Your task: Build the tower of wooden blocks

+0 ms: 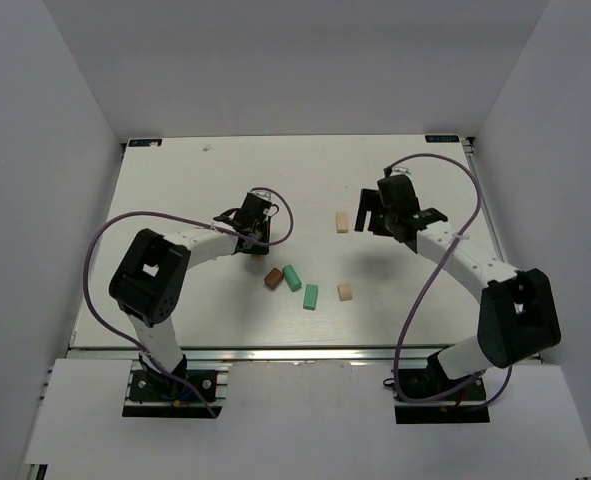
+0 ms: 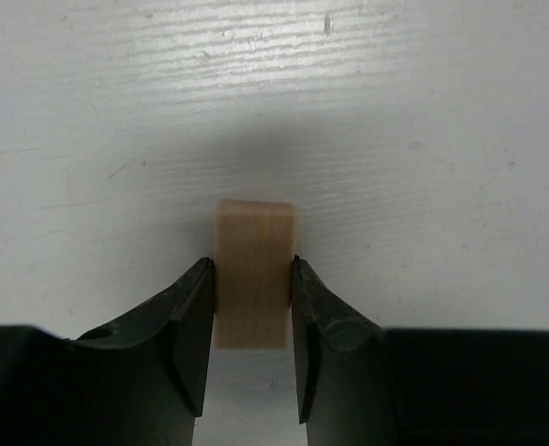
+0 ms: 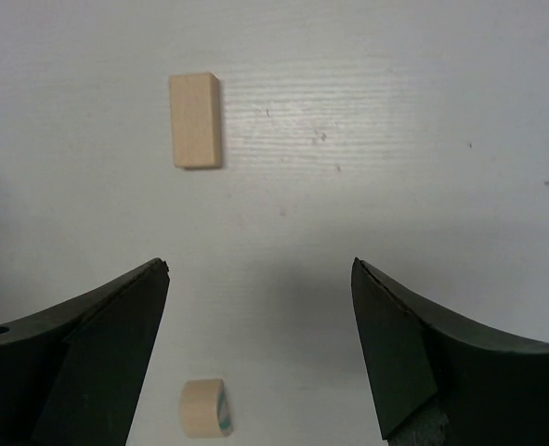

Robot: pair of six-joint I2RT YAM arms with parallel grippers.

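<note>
No wood block tower shows in any view; the blocks lie singly on the white table [image 1: 175, 200]. My left gripper [image 1: 255, 208] [image 2: 251, 263] is shut on a pale tan block [image 2: 254, 232], which stands out ahead of the fingertips just above the table. My right gripper [image 1: 368, 213] [image 3: 259, 265] is open with nothing between its fingers. A tan block [image 1: 342, 221] [image 3: 196, 121] lies ahead of it to the left. A dark brown block [image 1: 273, 279], two mint green blocks [image 1: 292, 277] [image 1: 311, 296] and another tan block [image 1: 345, 291] lie near the middle front.
A small tan piece with a green edge [image 3: 206, 407] lies on the table under the right gripper, near its left finger. White walls close in the table on three sides. Purple cables loop beside both arms.
</note>
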